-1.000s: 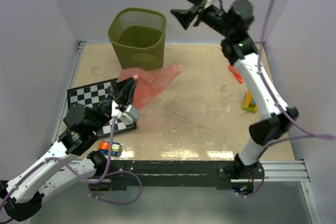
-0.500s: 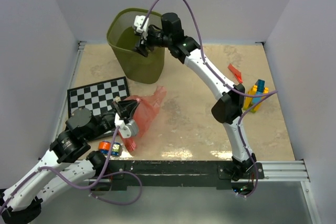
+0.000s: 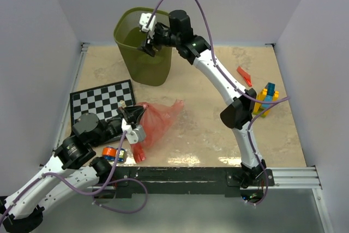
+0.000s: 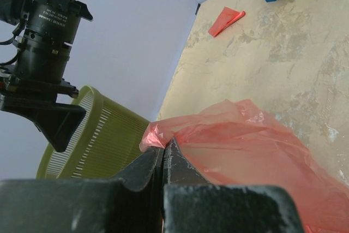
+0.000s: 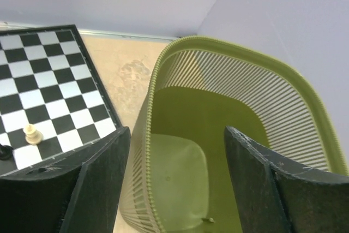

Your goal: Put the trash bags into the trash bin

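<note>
The large red-pink trash bag point(image 3: 160, 122) hangs over the table near the left arm. My left gripper point(image 3: 132, 116) is shut on one bunched corner of it point(image 4: 154, 135), fingertips pressed together point(image 4: 163, 142). A small flat red strip of bag point(image 3: 244, 75) lies at the right, also visible far off in the left wrist view point(image 4: 226, 19). The olive-green mesh trash bin point(image 3: 139, 53) stands at the back, leaning a little. My right gripper point(image 3: 151, 43) is open at the bin's rim point(image 5: 154, 88), one finger outside the wall and the other inside point(image 5: 177, 130). I see no bag inside the bin.
A chessboard point(image 3: 98, 102) lies at the left with a white pawn point(image 5: 34, 133) on it. Yellow and blue toy blocks point(image 3: 265, 98) stand at the right. A small orange and blue object point(image 3: 113, 154) sits by the near edge.
The right arm swung down from high at the back right to the bin's rim and the bin now leans. The left gripper drew the red bag nearer.
</note>
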